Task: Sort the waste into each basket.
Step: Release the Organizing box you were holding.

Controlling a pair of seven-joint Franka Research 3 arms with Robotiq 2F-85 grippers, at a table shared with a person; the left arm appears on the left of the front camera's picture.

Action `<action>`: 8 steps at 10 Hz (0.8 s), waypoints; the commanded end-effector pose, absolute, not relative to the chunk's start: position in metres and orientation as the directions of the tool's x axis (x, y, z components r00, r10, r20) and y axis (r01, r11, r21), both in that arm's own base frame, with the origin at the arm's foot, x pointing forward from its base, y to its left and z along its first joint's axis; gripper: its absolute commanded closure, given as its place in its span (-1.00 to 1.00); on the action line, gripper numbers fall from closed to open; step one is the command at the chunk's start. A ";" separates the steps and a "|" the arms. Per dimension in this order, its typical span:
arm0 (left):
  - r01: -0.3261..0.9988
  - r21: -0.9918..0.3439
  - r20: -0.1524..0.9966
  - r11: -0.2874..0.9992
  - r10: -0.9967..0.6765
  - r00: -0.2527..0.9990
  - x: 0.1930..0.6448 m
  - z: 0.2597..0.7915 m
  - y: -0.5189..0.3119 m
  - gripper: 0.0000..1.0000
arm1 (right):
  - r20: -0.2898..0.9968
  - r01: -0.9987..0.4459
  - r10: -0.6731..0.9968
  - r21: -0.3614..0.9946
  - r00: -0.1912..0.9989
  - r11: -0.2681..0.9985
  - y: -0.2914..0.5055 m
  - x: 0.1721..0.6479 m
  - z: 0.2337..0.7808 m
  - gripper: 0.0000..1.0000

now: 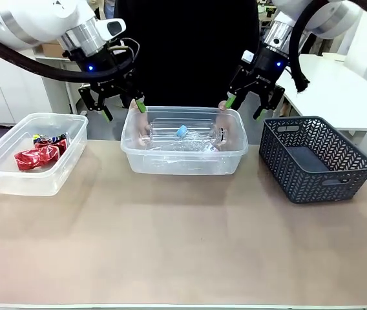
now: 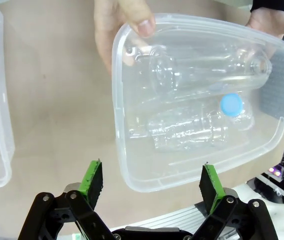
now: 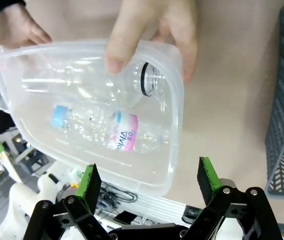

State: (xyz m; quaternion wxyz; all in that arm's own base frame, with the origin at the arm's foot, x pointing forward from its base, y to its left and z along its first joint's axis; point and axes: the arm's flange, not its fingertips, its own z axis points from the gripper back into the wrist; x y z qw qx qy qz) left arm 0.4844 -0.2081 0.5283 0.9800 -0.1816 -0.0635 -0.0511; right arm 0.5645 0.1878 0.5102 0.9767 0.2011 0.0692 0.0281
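Sorting looks done or nearly so: nothing loose on the tan table (image 1: 183, 245). Middle tub (image 1: 183, 161) holds two clear bottles (image 2: 192, 130), one with a blue cap (image 1: 182, 131) and pink label (image 3: 124, 137); a person's hands (image 3: 152, 30) grip its far rim. Left tub (image 1: 15, 181) holds red wrappers (image 1: 33, 158) and a small packet (image 1: 49, 139). Dark basket (image 1: 313, 158) at right looks empty. Left gripper (image 1: 109, 106) and right gripper (image 1: 245, 106) hover above the middle tub's ends, jaws apart, holding nothing. Behind: white cabinets, another white table.
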 end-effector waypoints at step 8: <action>0.187 -0.389 0.150 0.902 -0.138 0.979 0.461 0.544 -0.209 -1.00 | -0.077 -0.109 0.156 0.426 0.985 0.898 0.182 0.521 0.529 -1.00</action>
